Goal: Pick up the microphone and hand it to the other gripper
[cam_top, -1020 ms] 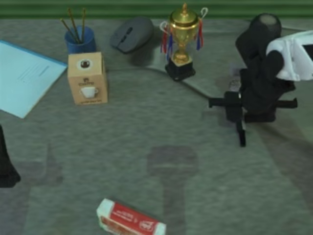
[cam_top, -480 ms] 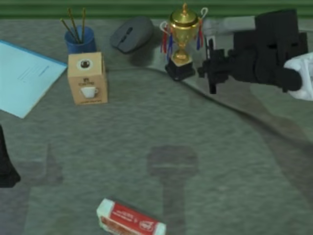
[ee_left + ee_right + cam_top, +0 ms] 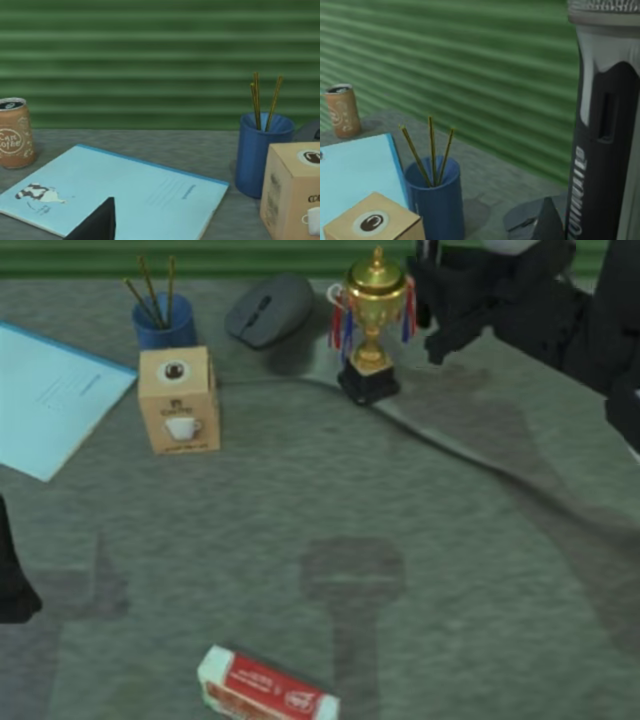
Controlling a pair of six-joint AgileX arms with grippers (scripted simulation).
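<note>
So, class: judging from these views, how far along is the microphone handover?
Done: the microphone is off the table, carried by the right gripper high at the far right, beside the trophy. In hand: carrying it. Left: the pass, since the left arm sits parked at the table's left edge.

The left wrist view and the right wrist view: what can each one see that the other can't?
Only the left wrist view shows the cartoon drawing on the light blue notebook's cover. Only the right wrist view shows the black-handled, silver mesh-headed microphone close up. Both show the brown coffee can, the light blue notebook, the blue cup of pencils, the tan cardboard coffee box and the green slatted wall.
</note>
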